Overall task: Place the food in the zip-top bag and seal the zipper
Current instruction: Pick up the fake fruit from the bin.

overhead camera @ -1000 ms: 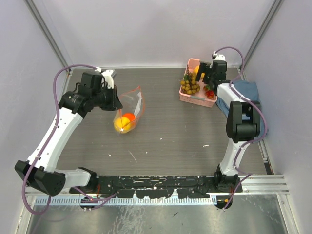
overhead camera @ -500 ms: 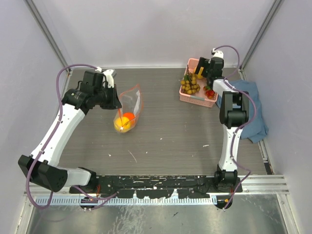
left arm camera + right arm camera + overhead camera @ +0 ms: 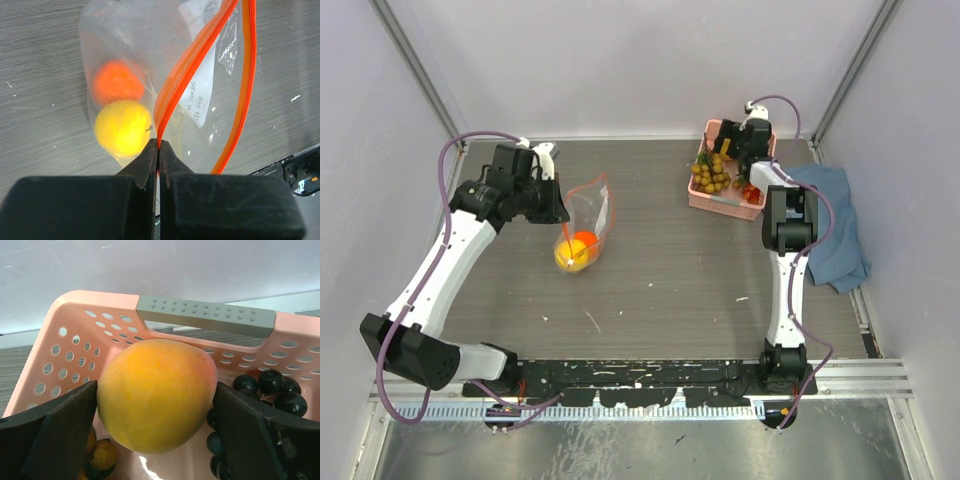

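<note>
Top external view: the left arm (image 3: 430, 280) rises from its base at the near edge, folds at an elbow by the near-left corner, and slants toward the far-left corner, its wrist bent to point at the table's middle. The left gripper (image 3: 558, 208) is closed; in the left wrist view its fingers (image 3: 145, 165) meet tip to tip, pinching the zipper (image 3: 186, 70). The right arm (image 3: 782, 260) stands almost straight from the near edge toward the far-right corner. The right gripper (image 3: 735, 150) points leftward there. In the right wrist view its fingers (image 3: 65, 425) touch both sides of a yellow-orange fruit (image 3: 150, 375).
</note>
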